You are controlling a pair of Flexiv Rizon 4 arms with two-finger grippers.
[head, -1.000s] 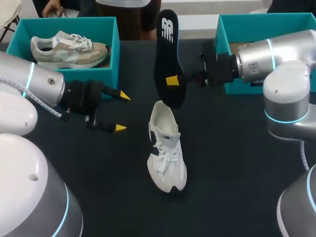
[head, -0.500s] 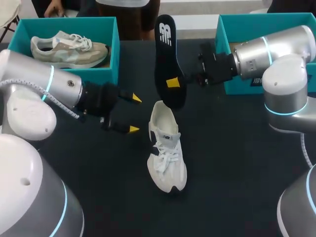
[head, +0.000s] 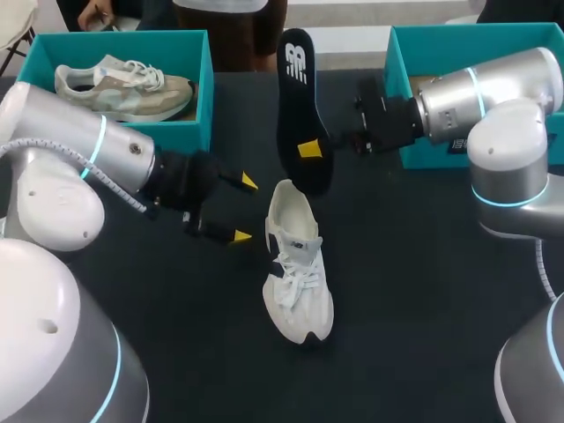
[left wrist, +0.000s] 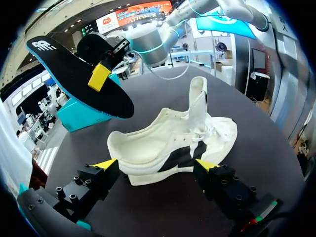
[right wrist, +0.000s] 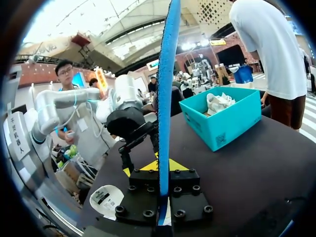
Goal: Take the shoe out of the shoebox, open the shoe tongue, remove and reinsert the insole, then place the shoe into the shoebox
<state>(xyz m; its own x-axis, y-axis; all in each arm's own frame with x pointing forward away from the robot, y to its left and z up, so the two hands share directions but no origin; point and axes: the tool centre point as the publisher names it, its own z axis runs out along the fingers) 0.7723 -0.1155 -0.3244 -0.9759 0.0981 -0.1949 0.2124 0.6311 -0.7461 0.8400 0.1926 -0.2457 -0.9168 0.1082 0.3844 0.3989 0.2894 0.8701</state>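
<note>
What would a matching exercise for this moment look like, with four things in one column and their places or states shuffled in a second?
Column 1
1. insole
2. white shoe
3. beige shoe
4. left gripper

Column 2
A. open, close beside the white shoe
B. inside the teal shoebox at the far left
C. clamped in the right gripper, off the table
D. standing on the black table, tongue raised

Pairs: 1-C, 2-D, 3-B, 4-A
</note>
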